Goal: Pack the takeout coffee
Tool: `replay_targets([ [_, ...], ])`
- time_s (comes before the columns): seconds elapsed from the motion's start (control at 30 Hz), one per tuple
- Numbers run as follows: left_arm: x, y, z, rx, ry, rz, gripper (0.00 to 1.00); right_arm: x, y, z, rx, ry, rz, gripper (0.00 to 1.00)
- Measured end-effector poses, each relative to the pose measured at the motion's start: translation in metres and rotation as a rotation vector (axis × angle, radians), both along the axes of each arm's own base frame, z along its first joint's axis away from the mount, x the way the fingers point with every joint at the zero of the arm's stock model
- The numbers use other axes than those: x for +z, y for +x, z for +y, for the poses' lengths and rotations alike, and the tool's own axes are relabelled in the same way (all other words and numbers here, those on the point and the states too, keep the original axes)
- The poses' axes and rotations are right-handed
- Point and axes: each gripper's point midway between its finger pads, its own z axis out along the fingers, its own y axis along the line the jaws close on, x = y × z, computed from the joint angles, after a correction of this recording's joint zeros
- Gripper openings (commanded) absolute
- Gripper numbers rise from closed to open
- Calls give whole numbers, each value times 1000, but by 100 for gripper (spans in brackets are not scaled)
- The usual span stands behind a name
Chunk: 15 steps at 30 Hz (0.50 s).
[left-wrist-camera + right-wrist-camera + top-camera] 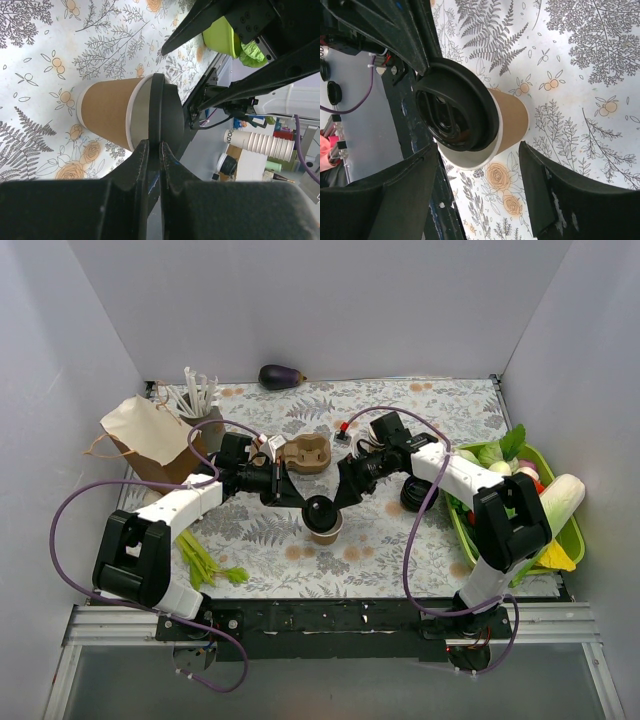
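left pincer (pixel 150 150) pinching lid rim | right pincer (pixel 480 195) open, straddling takeout coffee (pixel 475 120)

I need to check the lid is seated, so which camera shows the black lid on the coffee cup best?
The right wrist view: the black lid faces the camera, tilted on the cup rim, between the open right claw. The left wrist view shows it edge-on at the shut left claw; the top external view shows it small.
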Motion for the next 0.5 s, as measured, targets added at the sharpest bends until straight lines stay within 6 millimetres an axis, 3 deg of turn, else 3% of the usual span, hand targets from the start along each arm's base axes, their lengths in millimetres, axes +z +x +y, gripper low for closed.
replay_targets([
  [0.23, -4, 1, 2, 2, 21, -17, 35, -4, 3, 0, -14, -18, -2, 71],
  [0.5, -8, 1, 4, 10, 38, -19, 39, -7, -4, 3, -3, -28, 5, 70],
])
